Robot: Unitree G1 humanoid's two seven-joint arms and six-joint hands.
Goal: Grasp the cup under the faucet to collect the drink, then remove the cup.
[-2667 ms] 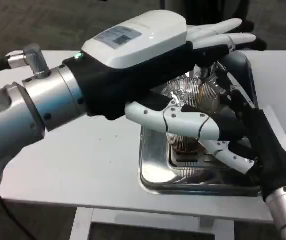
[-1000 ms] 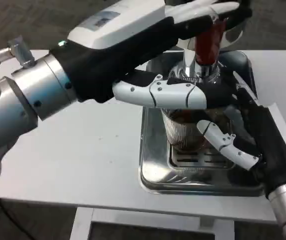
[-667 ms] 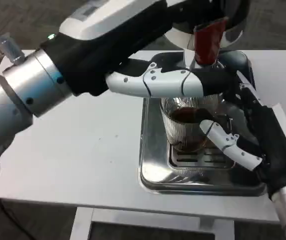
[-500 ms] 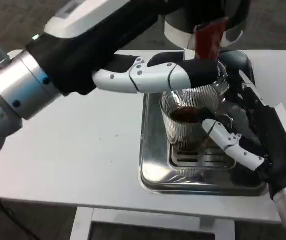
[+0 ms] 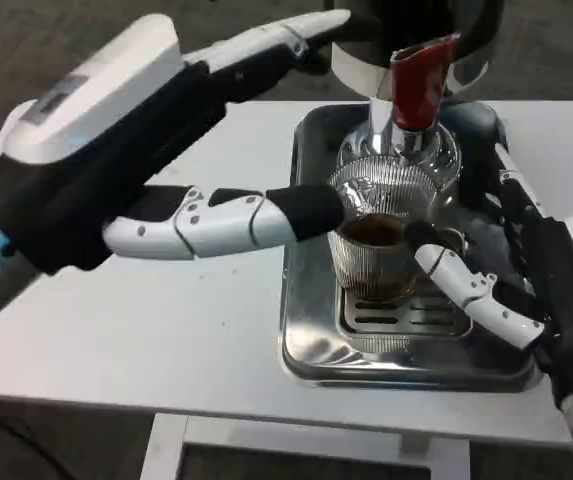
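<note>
Cup [image 5: 378,245]: clear ribbed glass, upright on the grate [image 5: 398,318] of the tray [image 5: 306,350], directly below the faucet [image 5: 403,140]. Dark brown drink inside, its surface showing well below the rim.

Faucet: chrome spout with a red lever [image 5: 418,80] above it, fixed to the dispenser [image 5: 366,45], whose chrome and black body stands at the back of the tray.

Tray: polished steel, rectangular with a raised rim, on the right half of the bench [image 5: 166,320].

Bench: white top; dark carpet visible beyond its far edge.

Right hand [image 5: 526,285]: at the cup's right side, black palm facing the glass. A white and black thumb reaches along the front of the cup and touches its wall near the rim; the other fingers stand to the right of the glass, in view. Open beside the cup, not gripping it.

Left hand [image 5: 156,170]: raised above the bench, left of the tray, holding nothing. Fingers straight and spread apart; upper fingers point toward the dispenser, and the thumb's black tip appears beside the cup's left wall. Whether the tip touches the glass cannot be told.
</note>
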